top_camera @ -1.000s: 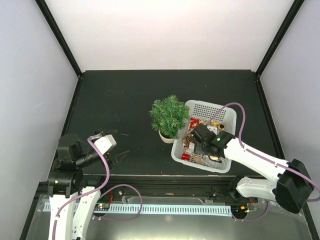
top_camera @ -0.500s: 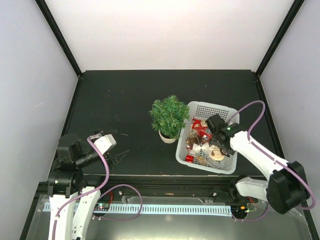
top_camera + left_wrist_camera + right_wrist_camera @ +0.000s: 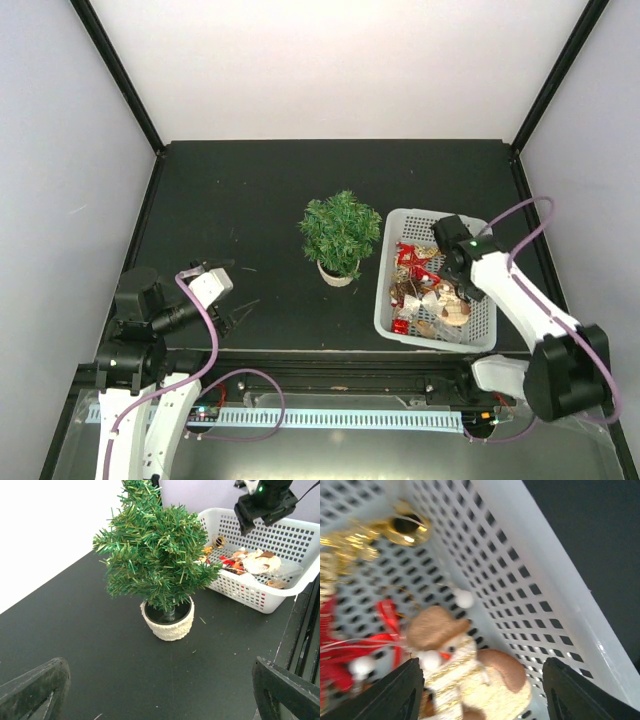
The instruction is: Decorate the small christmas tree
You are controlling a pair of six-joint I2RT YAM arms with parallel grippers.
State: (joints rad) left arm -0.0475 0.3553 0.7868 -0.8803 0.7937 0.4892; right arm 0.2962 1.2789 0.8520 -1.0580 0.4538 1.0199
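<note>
The right gripper (image 3: 480, 692) hangs inside the white lattice basket (image 3: 530, 570), its jaws spread wide and empty. Under the gap lies a cream snowman ornament (image 3: 447, 650) with a brown hat. It lies close to the left finger, though whether they touch is unclear. Farther into the basket lie a red ribbon (image 3: 387, 620) and a gold bell (image 3: 407, 527). The wrist view is blurred.

From above, the right gripper (image 3: 447, 272) sits over the basket's right side, among red and gold ornaments (image 3: 420, 290). The basket (image 3: 384, 295) stands at the table's near right. The small christmas tree (image 3: 340, 232) stands just left of it in its cream pot (image 3: 335, 274), upright and bare of decoration, with a strip of black table (image 3: 250, 200) showing between pot and basket.

The left gripper (image 3: 235, 288) hovers at the near left, well apart from the tree, jaws fully spread and holding nothing. Its camera looks past its fingers (image 3: 35, 687) at the tree (image 3: 157, 565).

A second ago the basket lay against the tree. It has since slid right and slightly nearer, and the right arm has swung right with it. The left arm and the tree have not moved.
</note>
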